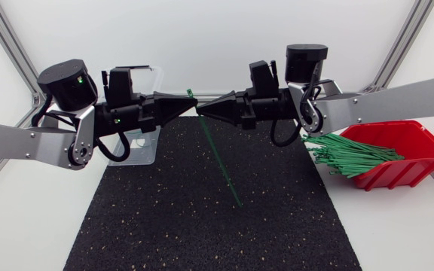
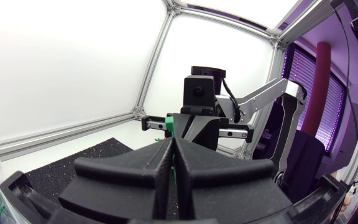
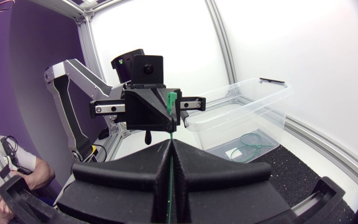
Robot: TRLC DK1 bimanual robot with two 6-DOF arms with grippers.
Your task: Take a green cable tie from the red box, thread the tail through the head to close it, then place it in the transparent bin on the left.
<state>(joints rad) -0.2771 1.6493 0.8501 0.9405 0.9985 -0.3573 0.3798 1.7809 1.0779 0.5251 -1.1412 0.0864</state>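
Note:
Above the black mat (image 1: 164, 218) my two grippers meet tip to tip. A green cable tie (image 1: 224, 169) is gripped where they meet: its head (image 1: 191, 92) sticks up at the left gripper (image 1: 193, 101), and its tail hangs down at a slant from the right gripper (image 1: 200, 106). Both are shut on the tie. In the right wrist view the strap (image 3: 169, 186) runs between my own closed fingers to the head (image 3: 171, 99) at the left gripper. The left wrist view shows the green head (image 2: 169, 124) at my fingertips. The red box (image 1: 420, 135) is at the right, the transparent bin (image 1: 145, 147) behind my left arm.
A bundle of green ties (image 1: 349, 154) spills over the red box's left rim onto the table. One closed green tie (image 3: 253, 142) lies on the floor of the transparent bin (image 3: 241, 118). White table surface surrounds the mat.

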